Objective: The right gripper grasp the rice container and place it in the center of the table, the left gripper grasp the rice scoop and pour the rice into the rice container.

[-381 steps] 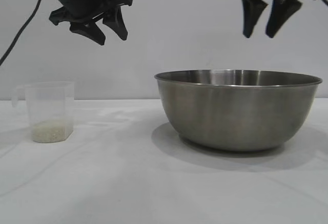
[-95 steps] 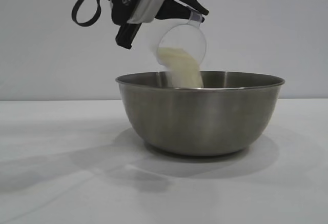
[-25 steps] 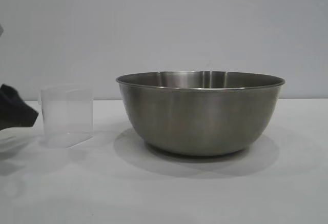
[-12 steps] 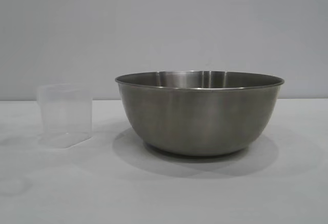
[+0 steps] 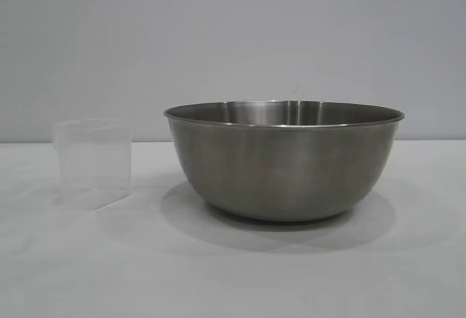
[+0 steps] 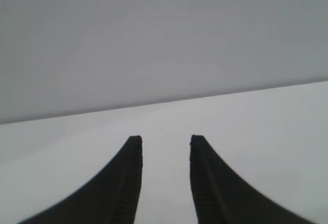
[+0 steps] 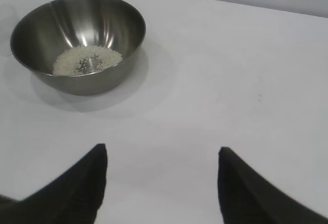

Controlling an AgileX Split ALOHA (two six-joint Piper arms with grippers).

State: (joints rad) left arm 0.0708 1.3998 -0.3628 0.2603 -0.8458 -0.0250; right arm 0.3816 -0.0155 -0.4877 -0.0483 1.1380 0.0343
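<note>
The steel rice container (image 5: pixel 284 159) stands on the white table (image 5: pixel 233 274) near the middle of the exterior view. In the right wrist view it (image 7: pixel 77 42) holds a small heap of rice (image 7: pixel 87 60) on its bottom. The clear rice scoop (image 5: pixel 93 161) stands upright and empty on the table to the bowl's left. Neither gripper shows in the exterior view. My left gripper (image 6: pixel 164 141) is open and empty over bare cloth. My right gripper (image 7: pixel 162 152) is open and empty, well away from the bowl.
A plain grey wall (image 5: pixel 233 41) runs behind the table. White cloth lies around the bowl and the scoop on all sides.
The left gripper's black tip, at the left edge earlier, has left the exterior view. The scoop and the bowl have not moved.
</note>
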